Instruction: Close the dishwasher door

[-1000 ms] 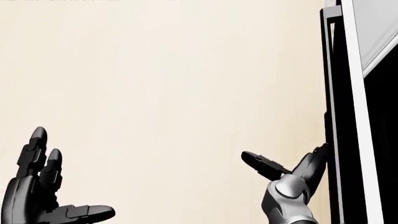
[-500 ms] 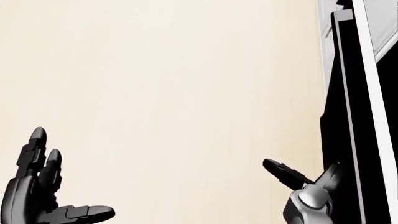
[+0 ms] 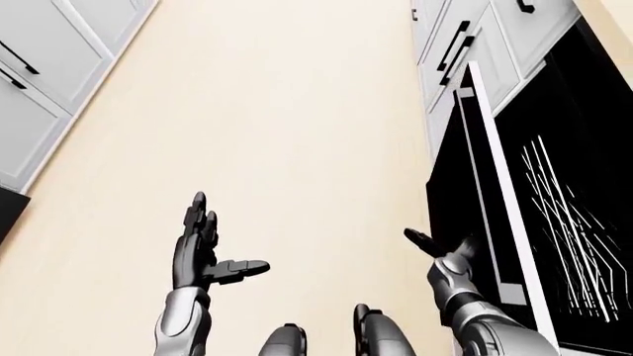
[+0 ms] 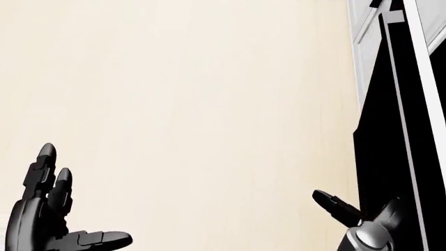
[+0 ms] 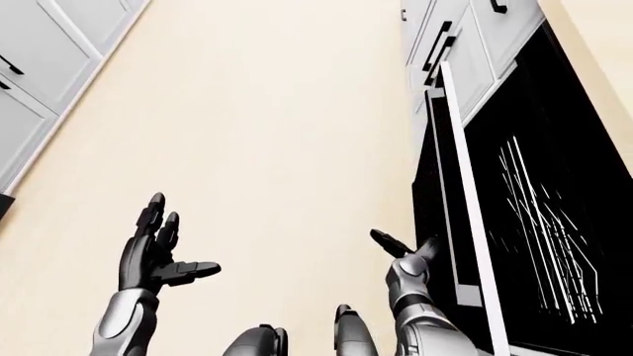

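**Dishwasher door raised most of the way, not yet latched**

Although the black dishwasher door with its pale edge strip [image 3: 465, 185] stands nearly upright along the right side of the left-eye view, a gap is visible between it and the dark dishwasher cavity with thin white rack wires [image 3: 569, 200], so the task reads as well advanced but unfinished. The door's outer face is turned toward the pale beige floor [image 3: 287, 111], which fills the middle of every view.

The dark three-fingered right hand [image 3: 447, 251] has its fingers spread, one of them jutting out to the left, while the others lie against the lower part of the door's outer face; they seem to be touching it, though the exact contact is hard to make out against the black panel. Nothing is gripped. The dark three-fingered left hand [image 3: 202, 252] hangs well apart from the door, over bare floor, fingers spread and thumb out to the side, holding nothing.

White cabinet fronts with black bar handles [image 3: 450, 37] line the wall above the dishwasher in the eye views, and more grey-white cabinets [image 3: 39, 74] run along the left edge.

What remains, by my judgement, is a last push of the right hand to swing the door flush with the cabinet line and shut the gap.
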Tool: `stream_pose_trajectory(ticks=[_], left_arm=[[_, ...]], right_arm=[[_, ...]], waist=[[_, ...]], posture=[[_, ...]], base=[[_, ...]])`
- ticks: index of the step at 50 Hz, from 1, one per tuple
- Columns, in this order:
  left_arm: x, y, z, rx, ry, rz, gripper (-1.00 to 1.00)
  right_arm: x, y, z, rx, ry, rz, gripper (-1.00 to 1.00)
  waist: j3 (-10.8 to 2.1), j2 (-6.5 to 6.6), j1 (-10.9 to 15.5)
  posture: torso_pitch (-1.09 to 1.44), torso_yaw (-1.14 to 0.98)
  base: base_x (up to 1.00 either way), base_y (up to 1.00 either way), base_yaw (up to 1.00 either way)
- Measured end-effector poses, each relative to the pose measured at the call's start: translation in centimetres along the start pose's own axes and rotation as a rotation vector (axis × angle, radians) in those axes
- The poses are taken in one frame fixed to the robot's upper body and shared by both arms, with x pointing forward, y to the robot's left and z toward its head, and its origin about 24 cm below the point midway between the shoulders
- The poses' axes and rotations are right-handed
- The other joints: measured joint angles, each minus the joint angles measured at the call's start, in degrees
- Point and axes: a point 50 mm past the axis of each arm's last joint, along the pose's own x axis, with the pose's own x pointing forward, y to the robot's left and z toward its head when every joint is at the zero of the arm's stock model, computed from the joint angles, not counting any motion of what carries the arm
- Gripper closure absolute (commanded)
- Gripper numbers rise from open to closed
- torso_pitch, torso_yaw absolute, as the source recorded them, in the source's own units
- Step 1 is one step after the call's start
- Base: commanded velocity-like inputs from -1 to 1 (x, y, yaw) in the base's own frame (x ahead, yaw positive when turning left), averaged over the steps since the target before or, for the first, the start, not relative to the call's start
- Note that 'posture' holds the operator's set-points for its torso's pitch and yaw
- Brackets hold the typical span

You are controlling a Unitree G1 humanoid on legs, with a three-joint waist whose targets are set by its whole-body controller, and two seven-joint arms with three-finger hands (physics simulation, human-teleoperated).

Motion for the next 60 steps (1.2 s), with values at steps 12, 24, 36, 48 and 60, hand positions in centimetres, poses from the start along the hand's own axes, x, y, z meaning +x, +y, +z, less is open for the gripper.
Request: stream_pose_trajectory(ticks=[12, 24, 36, 48, 60], left_arm=[[0.0, -0.2, 0.0, 0.005, 0.0, -0.004, -1.0], [0.0, -0.2, 0.0, 0.008, -0.001, -0.001, -1.0], [0.0, -0.4, -0.2, 0.011, 0.001, -0.003, -1.0], [0.1, -0.7, -0.4, 0.021, 0.007, -0.009, -1.0], [0.2, -1.2, -0.5, 0.03, 0.004, -0.02, -1.0]], right_arm=[[0.8, -1.1, 0.5, 0.009, -0.007, -0.016, -1.0], [1.8, -2.8, 1.3, 0.028, -0.018, -0.046, -1.0], [2.7, -4.8, 1.7, 0.056, -0.032, -0.084, -1.0], [3.7, -8.1, 1.6, 0.084, -0.037, -0.153, -1.0], [4.2, -10.6, 1.4, 0.1, -0.027, -0.213, -1.0]], waist=[[0.05, -0.14, 0.2], [0.17, -0.17, 0.5], [0.37, -0.23, 0.7], [0.64, -0.56, 0.5], [0.97, -1.41, -0.4]], posture=[[0.57, 0.0], [0.57, 0.0], [0.57, 0.0], [0.57, 0.0], [0.57, 0.0]], base=[[0.0, 0.0, 0.0], [0.0, 0.0, 0.0], [0.0, 0.0, 0.0], [0.0, 0.0, 0.0], [0.0, 0.0, 0.0]])
